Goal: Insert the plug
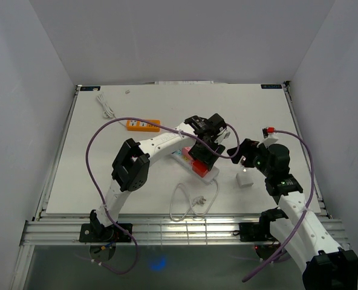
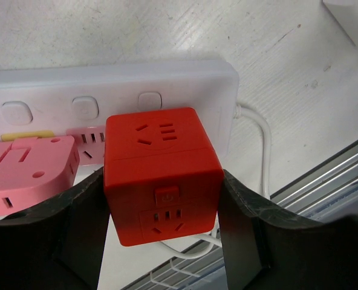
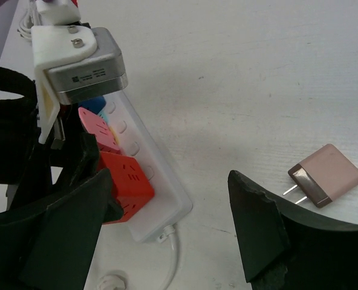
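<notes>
— Red cube plug [image 2: 161,181], where exactly?

— Pinched on both sides by left gripper [image 2: 161,226], dark fingers [image 2: 76,229] pressed flat against left and right faces.

— Facing which way?

— Socket face up toward wrist camera, small button face toward near edge. Almost equal on all sides, so no clear long axis. Stands upright at white power strip [image 2: 185,75], at its cable end, just beside pink adapter [image 2: 28,169]. Cannot tell if pushed fully in.

— And the arms?

— Left arm [image 1: 158,142] bent at elbow, forearm stretched rightward to middle of table [image 1: 149,196], wrist turned down over strip. Right gripper [image 3: 167,199] spread wide, holding nothing, near same end of strip. Just beside it, pale two-pin charger [image 3: 327,175] lying flat, pins pointing toward strip.
</notes>
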Motion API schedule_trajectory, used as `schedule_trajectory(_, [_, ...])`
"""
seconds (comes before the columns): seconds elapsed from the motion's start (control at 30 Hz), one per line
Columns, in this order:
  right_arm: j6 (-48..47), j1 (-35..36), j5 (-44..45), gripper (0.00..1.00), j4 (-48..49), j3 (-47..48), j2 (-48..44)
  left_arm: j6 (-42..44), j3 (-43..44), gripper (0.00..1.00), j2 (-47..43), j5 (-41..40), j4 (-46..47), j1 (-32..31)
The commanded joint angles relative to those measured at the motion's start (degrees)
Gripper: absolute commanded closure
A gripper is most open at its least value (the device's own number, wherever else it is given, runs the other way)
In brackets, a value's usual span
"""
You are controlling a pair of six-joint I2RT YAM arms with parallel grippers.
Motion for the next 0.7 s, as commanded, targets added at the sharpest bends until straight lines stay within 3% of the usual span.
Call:
schedule_trajectory(0.0, [-1.50, -0.41, -3.26, 0.18, 2.72, -0.98, -2.02, -1.06, -5.25, 1.00, -0.18, -3.28, 2.22, -0.51])
schedule_trajectory(0.4, [-2.55, -0.41, -8.38, 0.25, 4.22, -4.33, -6.77, -2.12, -10.25, 1.00, -1.58, -3.28, 6.35, -0.51])
schedule_trajectory(0.5, [-2.64, -0.41, -8.11, 0.25, 3.69, -4.41, -7.21, -2.47, -11.75, 0.76, -4.83, -3.02, 9.07, -0.51])
schedule_trajectory(0.67, [-2.38, -0.41, -8.02, 0.25, 3.78, -4.06, -6.86, -1.77, -8.34, 0.55, -6.60, -3.37, 8.56, -0.51])
